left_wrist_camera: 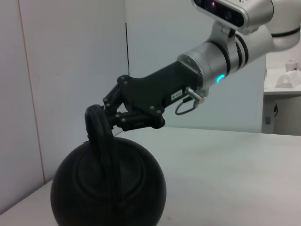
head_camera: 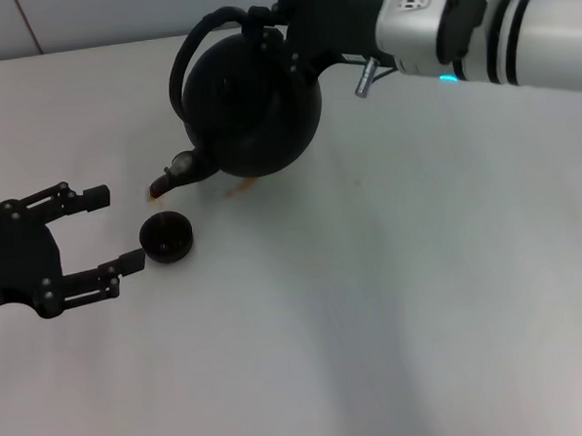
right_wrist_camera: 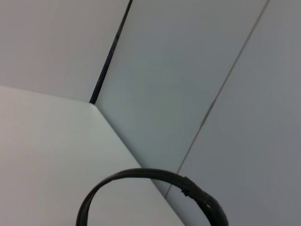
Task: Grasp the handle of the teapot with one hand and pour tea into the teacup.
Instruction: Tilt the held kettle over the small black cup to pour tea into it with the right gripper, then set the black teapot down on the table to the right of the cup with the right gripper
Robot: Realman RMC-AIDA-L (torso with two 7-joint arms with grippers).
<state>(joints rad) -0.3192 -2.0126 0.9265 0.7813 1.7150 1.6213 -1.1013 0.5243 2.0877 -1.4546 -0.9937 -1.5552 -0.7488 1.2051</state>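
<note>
Head view: the white surface (head_camera: 393, 301) carries the teacup. The teapot (head_camera: 256, 107) is tilted, spout down toward the teacup (head_camera: 165, 236), probably so tea can run out; some brownish drips lie near the spout. The right hand (head_camera: 266, 29) is clenched on the handle (head_camera: 190, 52) at its top, holding that tilt. The left hand (head_camera: 101, 233) hovers spread apart, just short of the teacup.

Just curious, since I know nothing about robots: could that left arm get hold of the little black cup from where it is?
Probably yes: the left end effector is open beside the teacup, with nothing between them.
</note>
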